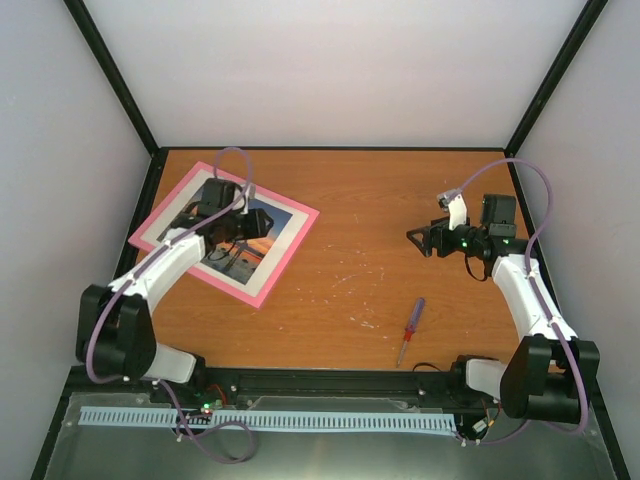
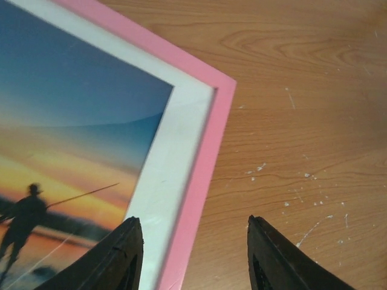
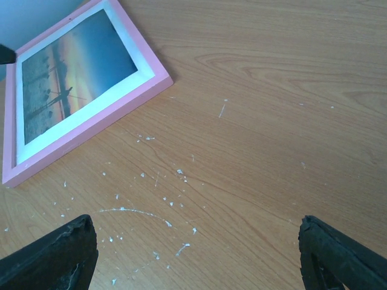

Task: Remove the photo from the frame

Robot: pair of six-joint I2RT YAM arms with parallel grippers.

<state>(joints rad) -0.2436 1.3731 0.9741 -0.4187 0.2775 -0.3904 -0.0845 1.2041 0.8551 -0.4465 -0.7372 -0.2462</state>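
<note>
The frame (image 1: pixel 287 254), with its thin pink border, lies face up and turned at an angle on the table's back left. The photo (image 1: pixel 245 255), an orange sunset over blue water, sits inside it behind a white mat (image 2: pixel 163 175). My left gripper (image 1: pixel 250 232) hovers over the frame. In the left wrist view the left gripper (image 2: pixel 192 219) stands open astride the frame's pink side (image 2: pixel 199 175) near a corner. One finger is over the mat and the other is over bare wood. The photo (image 2: pixel 78 139) fills that view's left. My right gripper (image 1: pixel 418 240) hangs wide open above bare table, and the right gripper (image 3: pixel 196 219) holds nothing.
A screwdriver (image 1: pixel 409 330) with a red and purple handle lies on the table near the front right. The wooden table (image 1: pixel 380 190) carries white scratches and specks (image 3: pixel 163 217). White walls close in the back and both sides.
</note>
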